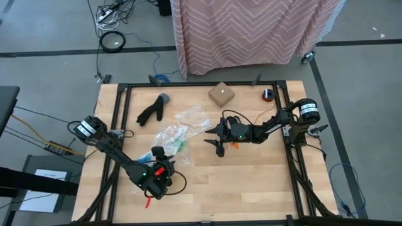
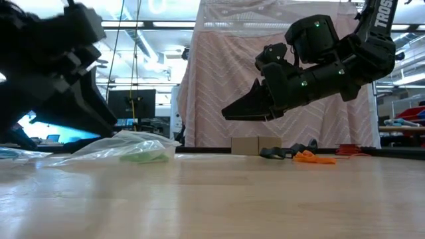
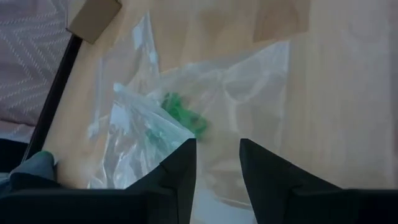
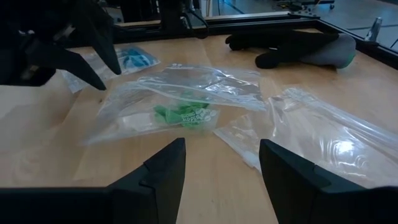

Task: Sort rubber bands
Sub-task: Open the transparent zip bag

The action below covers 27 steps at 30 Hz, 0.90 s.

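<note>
Green rubber bands (image 4: 185, 115) lie inside a clear zip bag (image 1: 174, 137) at mid table, seen too as green rubber bands (image 3: 185, 115). Blue rubber bands (image 4: 134, 59) lie in another clear bag near the left arm. Orange rubber bands (image 2: 312, 157) lie loose on the wood under the right arm. My left gripper (image 3: 217, 155) is open, its fingers just short of the green bag's near-left edge, with nothing between them. My right gripper (image 4: 221, 158) is open and hovers above the table to the right of that bag, facing it.
A second clear bag (image 4: 323, 134) lies to the far right of the green one. A black glove (image 1: 152, 110), a cardboard box (image 1: 221, 94) and a red roll (image 1: 267, 95) sit along the far side. Black frame rails (image 1: 119, 100) border the table.
</note>
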Available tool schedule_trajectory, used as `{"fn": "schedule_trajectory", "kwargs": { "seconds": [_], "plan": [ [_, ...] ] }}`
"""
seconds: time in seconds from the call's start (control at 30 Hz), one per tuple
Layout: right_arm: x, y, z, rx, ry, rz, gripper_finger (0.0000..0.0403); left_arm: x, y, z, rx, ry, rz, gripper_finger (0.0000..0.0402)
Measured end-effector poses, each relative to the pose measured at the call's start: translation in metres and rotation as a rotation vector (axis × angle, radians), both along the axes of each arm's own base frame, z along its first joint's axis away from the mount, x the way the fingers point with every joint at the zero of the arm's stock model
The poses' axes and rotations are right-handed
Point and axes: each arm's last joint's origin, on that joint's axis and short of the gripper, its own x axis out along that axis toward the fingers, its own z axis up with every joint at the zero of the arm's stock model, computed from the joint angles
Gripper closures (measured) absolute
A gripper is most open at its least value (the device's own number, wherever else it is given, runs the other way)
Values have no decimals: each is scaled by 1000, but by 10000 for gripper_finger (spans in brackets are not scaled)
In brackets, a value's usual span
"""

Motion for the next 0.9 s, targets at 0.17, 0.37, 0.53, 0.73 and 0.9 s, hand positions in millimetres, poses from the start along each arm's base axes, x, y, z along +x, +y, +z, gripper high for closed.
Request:
{"fn": "schedule_trajectory", "kwargs": {
  "seconds": [0.17,0.37,0.53,0.73,0.9],
  "plan": [
    [0,1,0,7,-1,3,210,0,1,-2,38,-29,23,269],
    [0,2,-2,19,14,6,211,2,5,-2,48,-24,36,269],
    [-1,2,-2,25,21,6,211,3,6,-7,62,-22,44,269],
    [-1,2,-2,25,21,8,211,6,8,-15,57,-20,74,269],
    [-1,4,-3,26,25,11,211,10,13,-21,66,-35,119,269]
  ]
}}
